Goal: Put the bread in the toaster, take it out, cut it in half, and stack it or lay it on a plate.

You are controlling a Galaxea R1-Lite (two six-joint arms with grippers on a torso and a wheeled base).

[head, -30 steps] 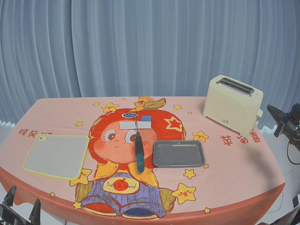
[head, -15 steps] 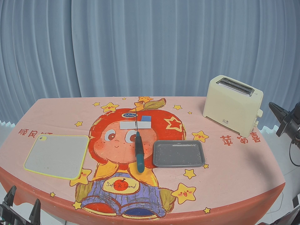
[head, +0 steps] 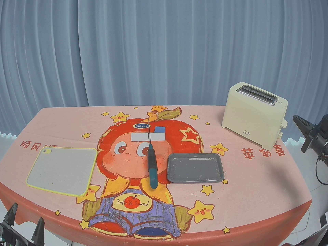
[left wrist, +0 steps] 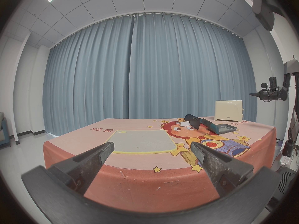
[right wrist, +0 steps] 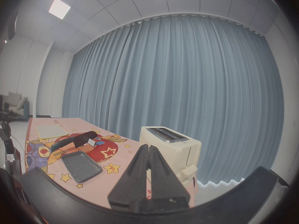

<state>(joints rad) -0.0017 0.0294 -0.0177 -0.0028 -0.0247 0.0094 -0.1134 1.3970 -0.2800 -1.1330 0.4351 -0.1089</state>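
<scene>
Just off the table's near left corner, our left gripper (head: 26,213) hangs with its jaws spread wide and nothing between them, facing across the cartoon-printed tablecloth (head: 239,195). Closest to it on the cloth we see the cutting board (head: 61,171), pale grey with a yellow-green rim, lying flat by the left side. Toward the middle lies the knife (head: 152,169), its teal and dark handle pointing at the near edge and its blade running straight away from us; from above the blade shows as a thin line. Just beside the handle, on the right, sits the plate (head: 195,181), a shallow grey rectangular tray with a speckled floor, a narrow strip of cloth between them. Farther back the blade crosses a white strip (head: 139,137), with a small blue piece (head: 159,129) touching the strip's far edge. At the far right corner stands the toaster (head: 254,118), cream-coloured and upright, its two slots open to the ceiling, their depths hidden from us, its lever on the right end. Our right gripper (head: 302,123) is held off the table's right side, near that lever but not touching it, jaws clenched together on nothing. Behind everything hangs a pleated blue-grey curtain (head: 164,41)
</scene>
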